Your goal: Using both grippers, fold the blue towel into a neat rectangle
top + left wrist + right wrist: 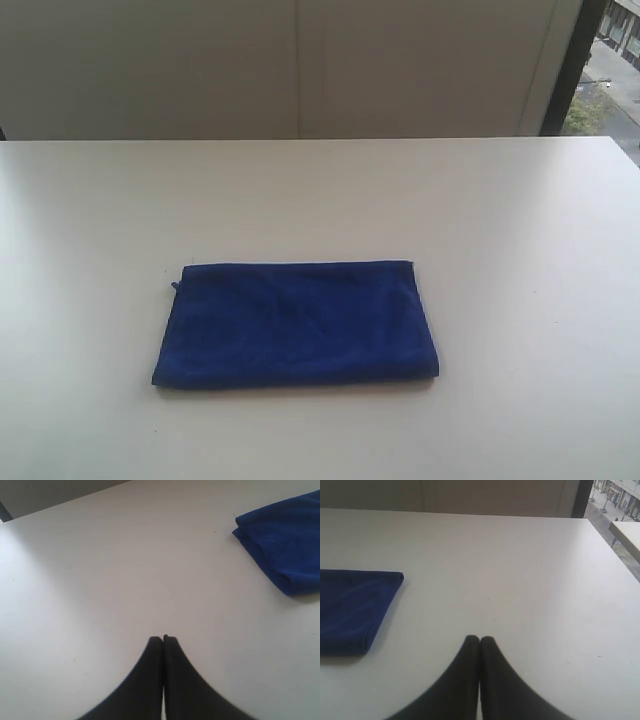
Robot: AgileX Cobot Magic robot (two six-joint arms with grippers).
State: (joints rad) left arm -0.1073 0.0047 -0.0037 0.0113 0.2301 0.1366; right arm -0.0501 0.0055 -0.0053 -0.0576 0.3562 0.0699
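The blue towel (295, 322) lies flat on the white table (500, 230) as a folded rectangle, a little left of the middle and near the front. Neither arm shows in the exterior view. In the left wrist view my left gripper (163, 639) is shut with nothing in it, over bare table, and the blue towel (287, 542) lies well off to one side. My right gripper (479, 639) is also shut and empty above bare table, with a corner of the blue towel (352, 607) away from its fingertips.
The table's far edge meets a pale wall (300, 70). A dark window frame (570, 60) with a street outside stands at the back right. Bare tabletop surrounds the towel on all sides.
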